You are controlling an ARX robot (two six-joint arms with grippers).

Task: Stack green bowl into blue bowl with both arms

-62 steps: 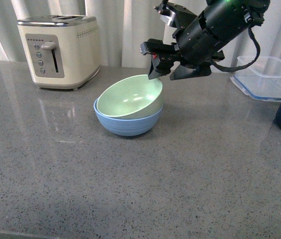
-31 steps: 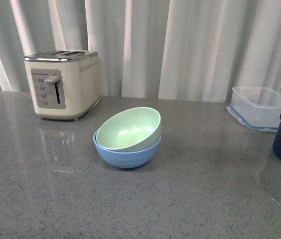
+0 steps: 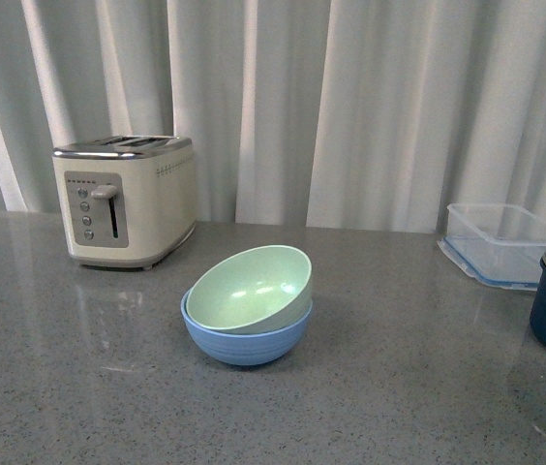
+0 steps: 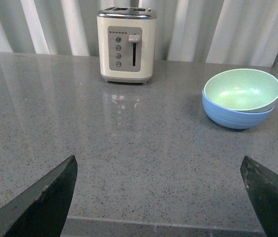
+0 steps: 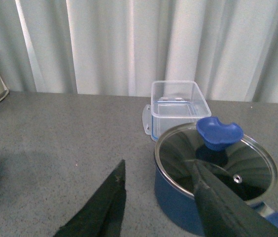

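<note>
Both grippers stand open and empty: the left gripper [image 4: 161, 197] over bare countertop [image 4: 129, 148], the right gripper [image 5: 163, 207] above a navy lidded pot [image 5: 213, 182]. The green bowl [image 3: 250, 288] sits tilted inside the blue bowl [image 3: 244, 341]. The overhead and right wrist views show the pot's glass lid [image 5: 215, 160].

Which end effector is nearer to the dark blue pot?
The right. Its end effector hangs open right beside the dark blue pot; the left end effector, also open, faces the stacked bowls and toaster across bare counter.
</note>
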